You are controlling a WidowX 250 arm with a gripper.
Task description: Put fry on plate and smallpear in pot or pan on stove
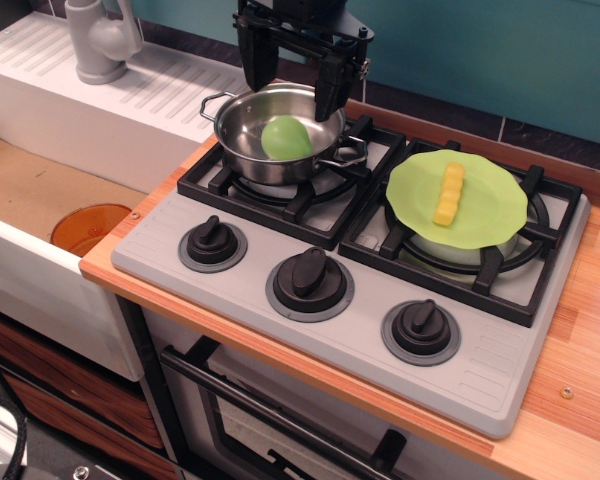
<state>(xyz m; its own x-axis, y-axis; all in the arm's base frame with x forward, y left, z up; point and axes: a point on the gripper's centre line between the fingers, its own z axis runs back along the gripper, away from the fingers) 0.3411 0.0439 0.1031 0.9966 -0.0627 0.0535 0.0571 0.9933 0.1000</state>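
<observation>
Nearest the front edge of the wooden tabletop (580,400) sits the grey stove (280,330), its front strip carrying three black knobs (309,273) on grey rings, set in a row that runs from the left side toward the front right corner. Below the front edge, an oven door handle (270,410) shows under the stove.

Behind the knobs lie the two black burner grates. On the right grate (500,290) rests the lime-green plate (410,190), covering most of the burner. The yellow fry (448,194) lies on the plate near its middle, its length running front to back, ridged sides visible.

On the left grate (225,185), farther back, stands the shiny steel pot (242,135) with its looped handles, one pointing toward the left edge and one toward the plate. The smallpear (286,138) lies inside the pot, resting on the bottom near the middle, touching the metal.

Directly above the pot's far rim hangs the black pincer (295,75). Its two fingers (330,88) are spread wide apart, one over each side of the pot, and hold nothing; the smallpear sits below and between them, clear of both.

Off the left edge of the tabletop is a sink basin with an orange bowl (88,228) in it, and at the far left corner a grey faucet (100,40) stands on a ribbed white drainboard (170,95). A teal wall (480,50) runs along the back edge.
</observation>
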